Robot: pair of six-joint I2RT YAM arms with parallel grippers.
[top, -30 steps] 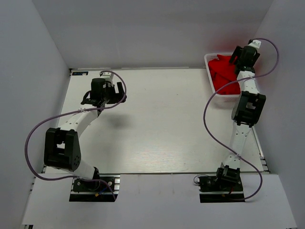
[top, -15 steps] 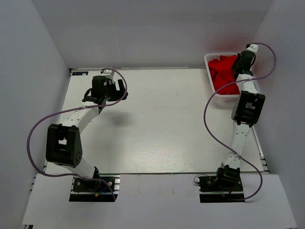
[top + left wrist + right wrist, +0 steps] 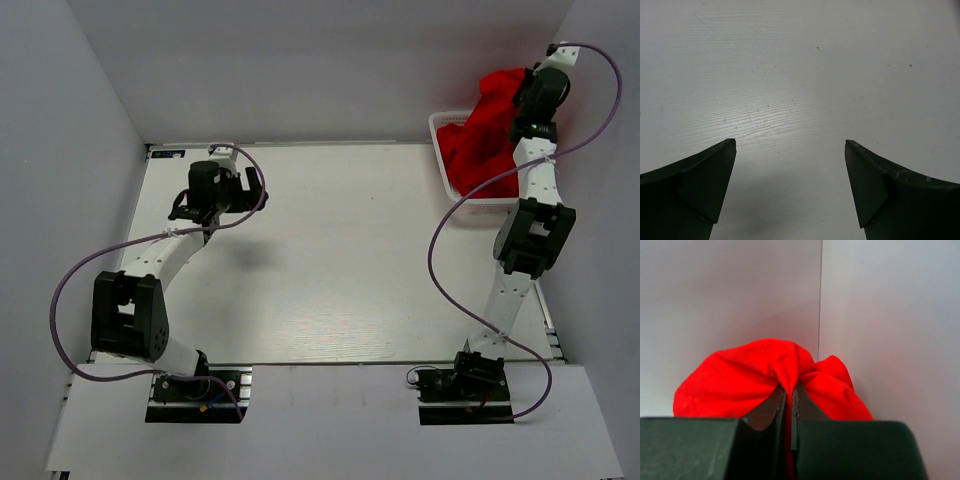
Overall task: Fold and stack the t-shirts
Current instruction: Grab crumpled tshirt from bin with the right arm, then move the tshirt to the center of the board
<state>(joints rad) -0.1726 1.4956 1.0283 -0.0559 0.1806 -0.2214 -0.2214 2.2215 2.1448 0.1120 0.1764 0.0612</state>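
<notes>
Holding one plain bright red soft-cloth t-shirt [image 3: 500, 90] in the right two-finger gripper [image 3: 788, 390], raised above the white plastic mesh basket [image 3: 437, 130] at the far right corner, with more red shirts [image 3: 470, 165] heaped inside.

Clamped tight on a bunched fold, loose lobes drooping either side. Judged light, limp, grippy, not fragile; likely to crumple, so best retaken at shoulders or hem corners for spreading. Left two-finger gripper [image 3: 790, 145] spread wide, holding nothing, over the white wood-grain tabletop [image 3: 350, 260] at far left. Flat matte surface; grey walls [image 3: 300, 60] close round, right one just beside the raised arm.

t-shirts [image 3: 468, 162] in basket [image 3: 434, 122], far right on table [image 3: 350, 250]
</notes>
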